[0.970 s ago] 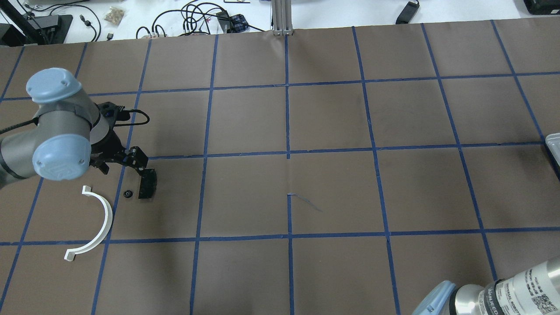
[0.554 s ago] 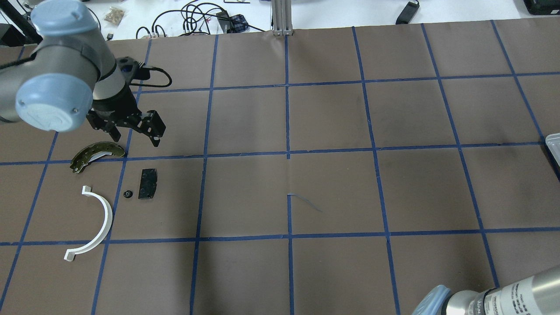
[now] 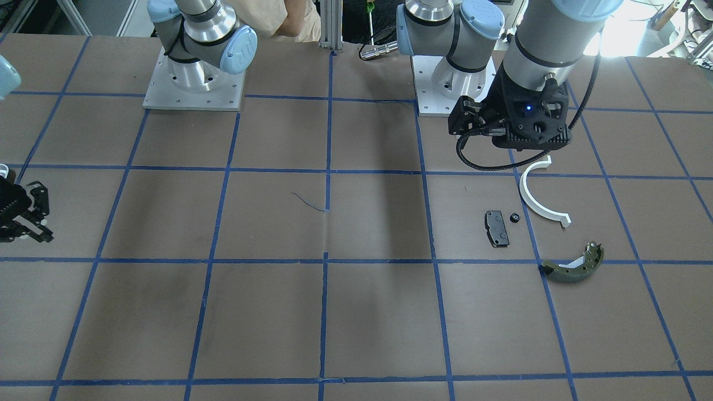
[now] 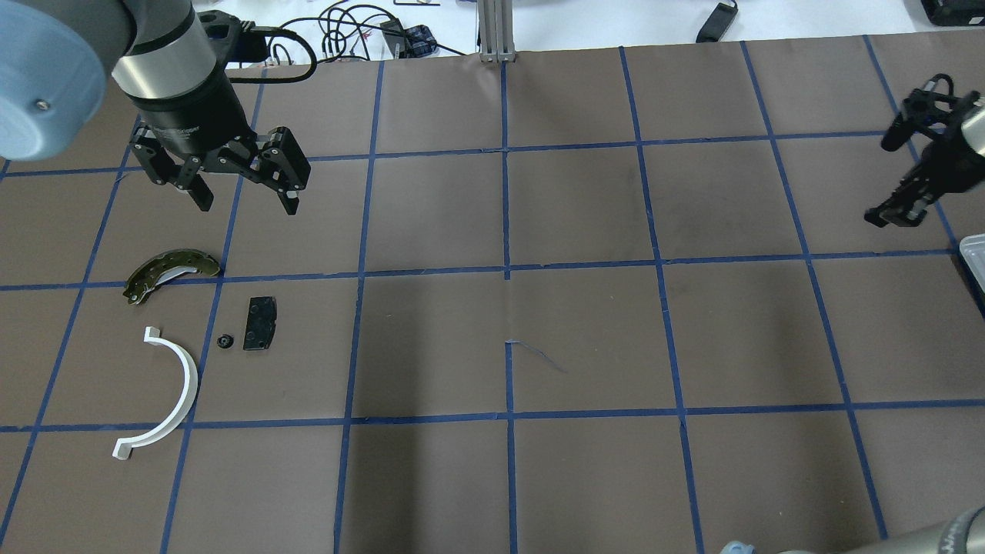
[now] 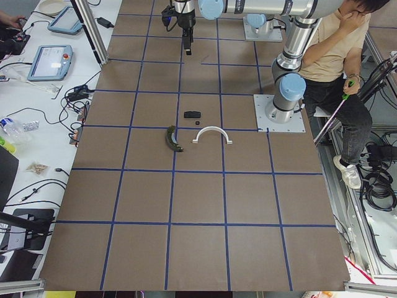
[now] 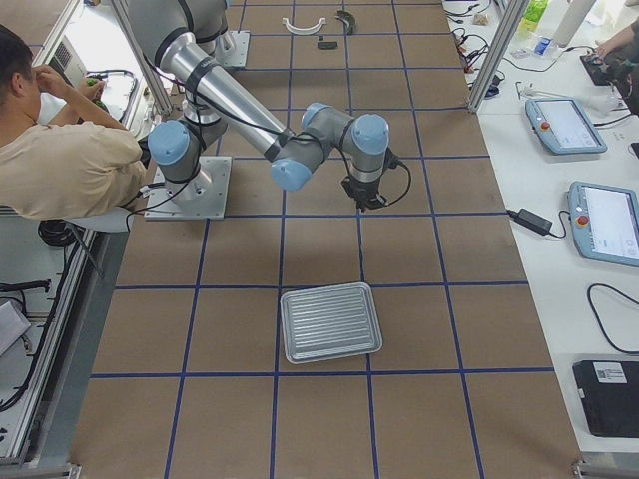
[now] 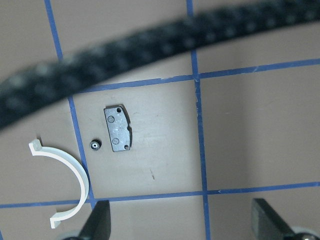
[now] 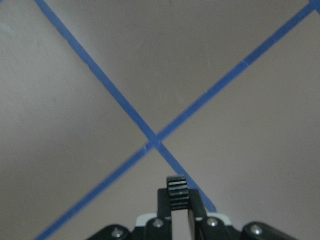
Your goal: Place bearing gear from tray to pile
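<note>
Robotics lab: grid-taped table (image 4: 585, 208), teach pendant (image 6: 564, 125)

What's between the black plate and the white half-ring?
One small black gear, apart from both the plate and the half-ring. It shows in the overhead view and, clearest, the left wrist view.

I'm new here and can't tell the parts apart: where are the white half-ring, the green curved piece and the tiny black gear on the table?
white half-ring (image 4: 190, 378), overhead view, middle of its arc.
green curved piece (image 4: 175, 260), overhead view, top of its arch.
tiny black gear (image 4: 224, 342), overhead view, its centre.
</note>
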`<state>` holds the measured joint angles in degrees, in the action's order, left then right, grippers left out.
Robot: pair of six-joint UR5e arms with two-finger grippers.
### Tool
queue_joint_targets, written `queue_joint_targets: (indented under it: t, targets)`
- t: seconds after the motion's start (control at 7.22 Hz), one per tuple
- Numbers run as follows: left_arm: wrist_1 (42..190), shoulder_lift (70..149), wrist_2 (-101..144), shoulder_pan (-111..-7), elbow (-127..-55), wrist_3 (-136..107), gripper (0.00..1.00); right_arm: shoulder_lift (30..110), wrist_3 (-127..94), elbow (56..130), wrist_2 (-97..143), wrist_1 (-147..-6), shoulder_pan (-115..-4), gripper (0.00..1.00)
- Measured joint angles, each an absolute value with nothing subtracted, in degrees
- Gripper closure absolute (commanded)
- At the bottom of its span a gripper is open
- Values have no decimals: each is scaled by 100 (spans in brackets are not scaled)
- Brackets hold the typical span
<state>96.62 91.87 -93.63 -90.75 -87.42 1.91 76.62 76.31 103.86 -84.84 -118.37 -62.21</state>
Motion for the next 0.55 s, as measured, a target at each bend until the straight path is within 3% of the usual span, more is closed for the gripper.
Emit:
queue_joint_targets:
  t: [0.55]
  targets:
    - [9303,9171,-9008,-9187,-8804,33,0,7699,3564,10406,-8663,-11847,-8289,96]
